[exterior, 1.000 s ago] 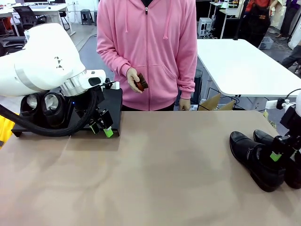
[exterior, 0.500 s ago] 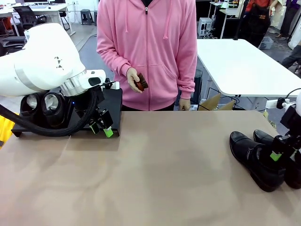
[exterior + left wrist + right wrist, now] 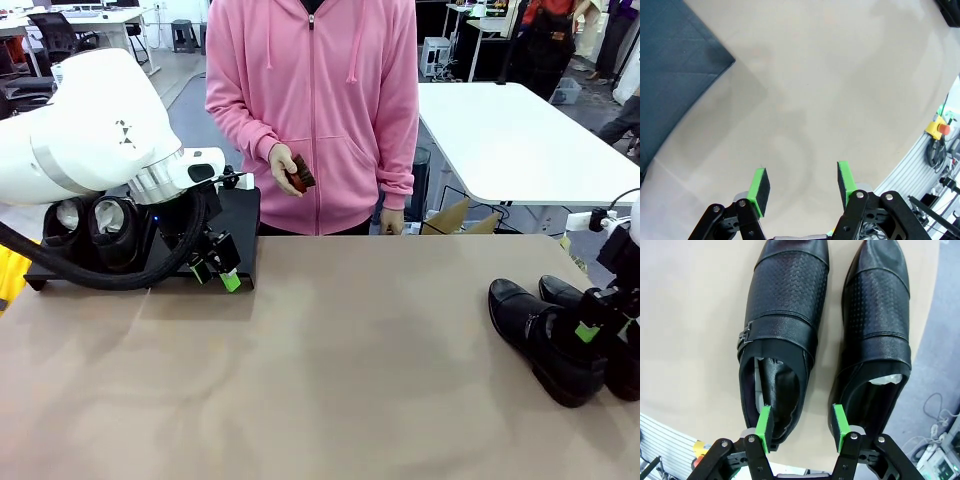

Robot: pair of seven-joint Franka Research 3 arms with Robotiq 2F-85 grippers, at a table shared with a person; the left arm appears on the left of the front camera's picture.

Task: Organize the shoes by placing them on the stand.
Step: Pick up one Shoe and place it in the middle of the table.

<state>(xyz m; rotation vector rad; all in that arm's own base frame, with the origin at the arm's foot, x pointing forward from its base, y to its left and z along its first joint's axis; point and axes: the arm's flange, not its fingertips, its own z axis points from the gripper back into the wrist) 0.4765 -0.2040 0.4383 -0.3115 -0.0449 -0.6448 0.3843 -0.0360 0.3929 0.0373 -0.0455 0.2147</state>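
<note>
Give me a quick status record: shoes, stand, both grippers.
stand: far left, two shoes on it
loose pair: side by side on the table, right end
left gripper: open, empty, by the stand's corner
right gripper: open, over one loose shoe's heel
person's hand: holds small brown object

Bare table point(image 3: 350, 380) mid-span; left arm point(image 3: 90, 140) (bulky) overhangs the stand point(image 3: 245, 230).

A person point(image 3: 312, 100) in a pink hoodie holds a reddish-brown object point(image 3: 300, 177), perhaps a brush; a white table point(image 3: 510, 140) stands behind.
</note>
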